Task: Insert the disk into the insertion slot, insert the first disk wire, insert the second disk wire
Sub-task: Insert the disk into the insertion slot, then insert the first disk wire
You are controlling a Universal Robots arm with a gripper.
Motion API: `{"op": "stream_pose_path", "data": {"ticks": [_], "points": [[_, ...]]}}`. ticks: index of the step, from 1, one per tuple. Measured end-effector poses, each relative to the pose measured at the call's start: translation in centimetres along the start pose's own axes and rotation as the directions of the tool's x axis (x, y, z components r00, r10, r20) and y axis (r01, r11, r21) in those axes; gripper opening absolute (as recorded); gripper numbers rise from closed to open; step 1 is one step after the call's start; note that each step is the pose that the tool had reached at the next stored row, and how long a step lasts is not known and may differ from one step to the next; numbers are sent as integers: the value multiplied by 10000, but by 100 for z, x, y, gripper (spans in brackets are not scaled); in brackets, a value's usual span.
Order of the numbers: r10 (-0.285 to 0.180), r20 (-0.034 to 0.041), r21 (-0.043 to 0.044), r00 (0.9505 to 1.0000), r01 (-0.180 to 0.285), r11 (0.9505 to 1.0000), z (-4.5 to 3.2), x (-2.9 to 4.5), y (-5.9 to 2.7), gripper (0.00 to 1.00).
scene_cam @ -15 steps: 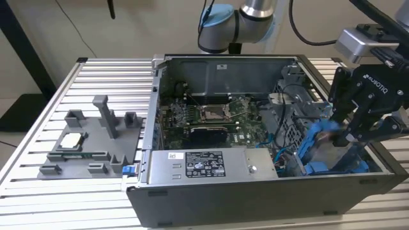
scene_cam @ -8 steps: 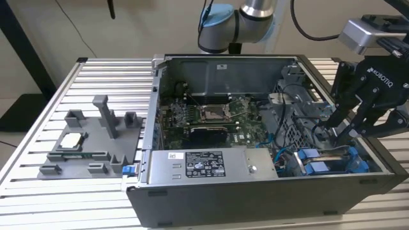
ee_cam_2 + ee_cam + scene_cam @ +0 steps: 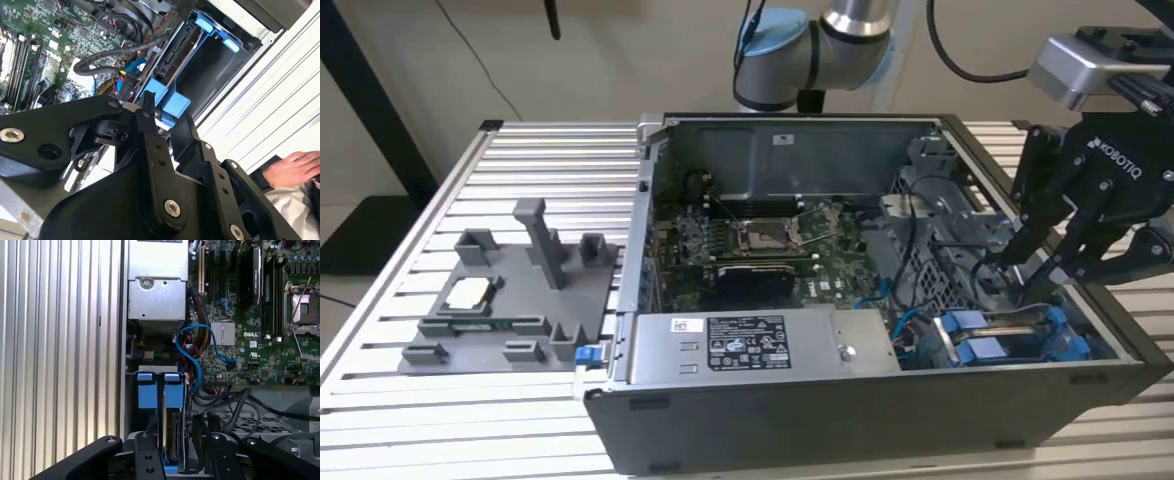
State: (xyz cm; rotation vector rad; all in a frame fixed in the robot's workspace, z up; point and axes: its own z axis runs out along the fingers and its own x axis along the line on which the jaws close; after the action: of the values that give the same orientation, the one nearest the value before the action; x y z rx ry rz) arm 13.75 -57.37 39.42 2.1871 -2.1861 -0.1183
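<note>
Blue plastic tabs (image 3: 150,392) on the disk's carrier stick out just past the jaw tips. The disk (image 3: 172,437) stands on its edge below the jaws, down in the insertion slot (image 3: 130,405). The gripper (image 3: 1025,275) has both jaws above it, and they do not squeeze it. A blue wire (image 3: 192,355) loops a bit further out. A person's hand (image 3: 292,167) rests off to one side.

wall (image 3: 614,50): plain beige | table (image 3: 520,170): slatted aluminium | post (image 3: 376,110): black, exterior view's left
</note>
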Motion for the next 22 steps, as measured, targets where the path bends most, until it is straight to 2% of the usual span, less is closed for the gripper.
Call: {"op": "stream_pose_path", "data": {"ticks": [10, 15, 18, 19, 22], "points": [[-3, 15, 34, 10000, 3, 10000, 1, -13, 4, 41], [-14, 142, 45, 9999, 13, 10000, -2, -28, 23, 41], [-27, 280, 64, 9996, 25, 10000, 0, -47, 51, 41], [-35, 374, 72, 9993, 32, 10000, 1, -53, 56, 41], [-67, 714, 84, 9974, 61, 9999, 2, -69, 58, 41]]}}
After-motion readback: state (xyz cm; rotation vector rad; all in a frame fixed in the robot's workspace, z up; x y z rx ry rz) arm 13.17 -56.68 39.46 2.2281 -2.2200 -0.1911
